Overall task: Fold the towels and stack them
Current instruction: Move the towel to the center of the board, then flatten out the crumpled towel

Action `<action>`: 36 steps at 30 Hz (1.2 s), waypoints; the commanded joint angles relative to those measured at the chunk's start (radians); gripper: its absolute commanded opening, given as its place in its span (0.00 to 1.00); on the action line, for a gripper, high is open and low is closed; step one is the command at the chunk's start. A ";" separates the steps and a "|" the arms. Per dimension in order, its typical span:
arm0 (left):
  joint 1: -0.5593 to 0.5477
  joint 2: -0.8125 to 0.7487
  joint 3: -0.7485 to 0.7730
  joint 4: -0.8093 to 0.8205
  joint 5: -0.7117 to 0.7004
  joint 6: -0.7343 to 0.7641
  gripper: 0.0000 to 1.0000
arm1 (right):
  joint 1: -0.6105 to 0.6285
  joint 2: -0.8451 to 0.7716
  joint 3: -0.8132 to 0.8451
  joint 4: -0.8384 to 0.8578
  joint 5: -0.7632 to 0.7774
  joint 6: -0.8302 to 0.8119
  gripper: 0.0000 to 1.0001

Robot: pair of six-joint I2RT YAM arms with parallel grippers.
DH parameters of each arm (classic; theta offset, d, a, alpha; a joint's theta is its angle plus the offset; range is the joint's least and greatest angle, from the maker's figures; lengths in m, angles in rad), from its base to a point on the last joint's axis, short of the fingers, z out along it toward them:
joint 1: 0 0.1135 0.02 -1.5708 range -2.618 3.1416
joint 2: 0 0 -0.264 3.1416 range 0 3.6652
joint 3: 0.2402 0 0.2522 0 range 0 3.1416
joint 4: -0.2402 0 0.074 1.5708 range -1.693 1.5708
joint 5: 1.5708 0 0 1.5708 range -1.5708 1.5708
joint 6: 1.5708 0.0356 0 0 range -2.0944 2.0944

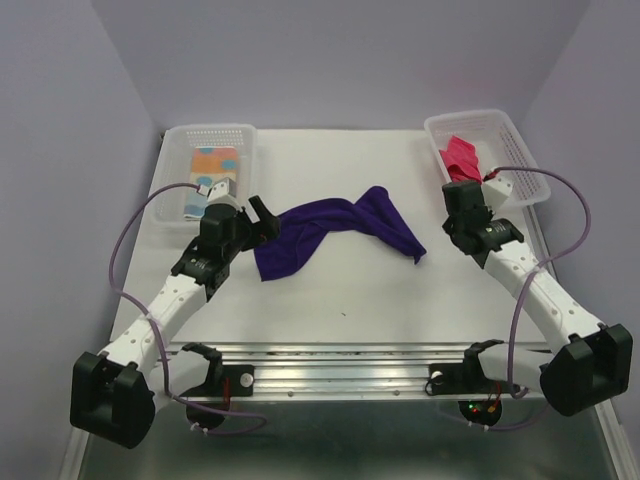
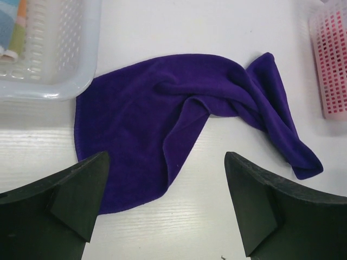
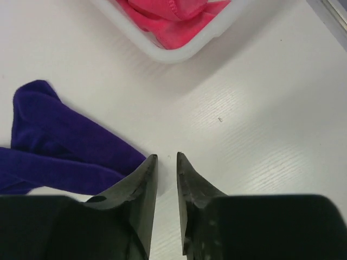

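Top external view: a purple towel lies crumpled in the middle of the white table, not folded. The left basket sits at about ten o'clock, with a striped towel inside. The right basket sits at about two o'clock and holds a pink towel.

The left gripper is at nine o'clock from the purple towel, just beside its edge. Its fingers are spread wide apart and hold nothing. A corner of the towel lies below the gap.

The right gripper is just beside the right basket. Its fingers are almost together, with only a thin slit between them, and nothing is in them. The purple towel's end is at its eight o'clock.
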 commanded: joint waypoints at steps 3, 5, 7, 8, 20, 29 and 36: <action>-0.009 -0.037 -0.036 -0.071 -0.173 -0.091 0.99 | -0.006 -0.035 0.044 0.165 -0.332 -0.277 1.00; -0.010 -0.059 -0.046 -0.087 -0.187 -0.113 0.99 | 0.001 0.002 0.043 0.224 -0.579 -0.311 1.00; -0.010 -0.079 -0.053 -0.095 -0.199 -0.125 0.99 | 0.044 0.041 0.057 0.262 -0.644 -0.313 1.00; -0.010 -0.092 -0.055 -0.104 -0.210 -0.143 0.99 | 0.128 0.064 0.069 0.267 -0.630 -0.328 1.00; -0.009 -0.205 -0.095 -0.216 -0.281 -0.269 0.99 | 0.491 0.727 0.503 0.448 -0.842 -0.342 1.00; -0.009 -0.271 -0.139 -0.226 -0.251 -0.289 0.99 | 0.514 0.977 0.626 0.433 -0.874 -0.330 1.00; -0.010 -0.221 -0.136 -0.213 -0.268 -0.263 0.99 | 0.511 0.771 0.217 0.500 -0.727 -0.270 1.00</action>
